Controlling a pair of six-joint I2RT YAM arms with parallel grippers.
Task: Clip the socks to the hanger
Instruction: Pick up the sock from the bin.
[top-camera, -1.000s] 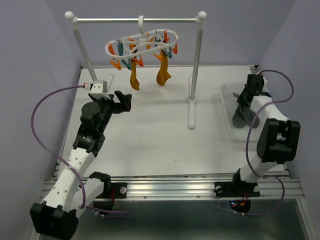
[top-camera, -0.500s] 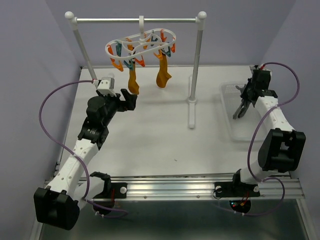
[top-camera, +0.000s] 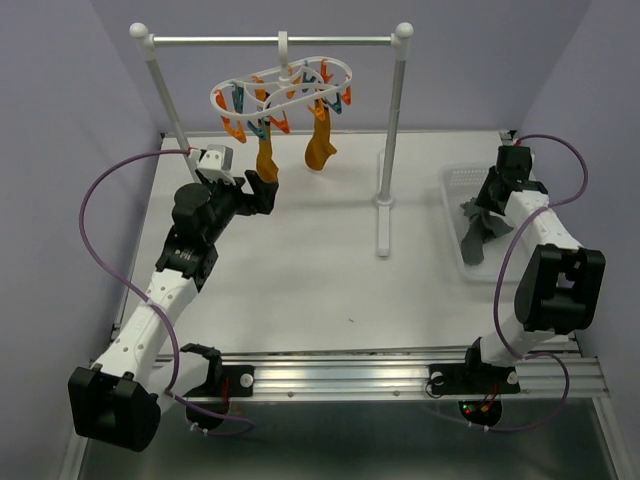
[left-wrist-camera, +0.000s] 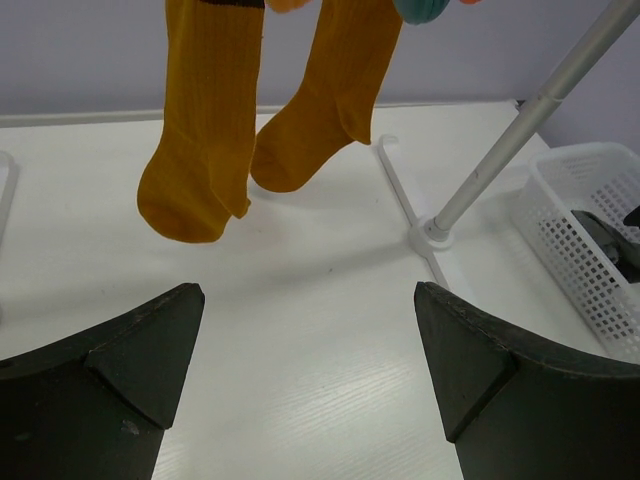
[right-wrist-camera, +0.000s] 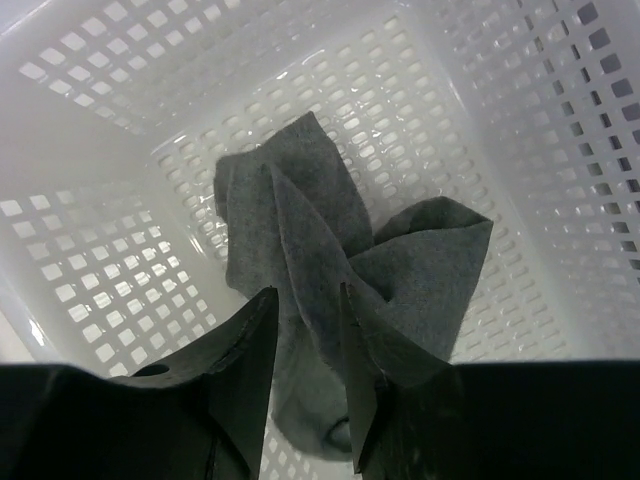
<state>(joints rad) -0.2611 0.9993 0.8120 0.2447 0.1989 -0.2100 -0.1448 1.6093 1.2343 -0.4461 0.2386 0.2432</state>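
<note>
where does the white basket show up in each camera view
Top external: the basket sits at the right edge of the table.
Left wrist: the basket is at the far right, past the stand's post.
Right wrist: the basket fills the frame, seen from inside.
Shared landmark: the grey sock lying in it.

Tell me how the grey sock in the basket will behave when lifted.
Likely floppy: the grey sock lies crumpled in soft folds, so it should droop. Probably light, being thin fabric. It might catch on the perforated basket.
</note>
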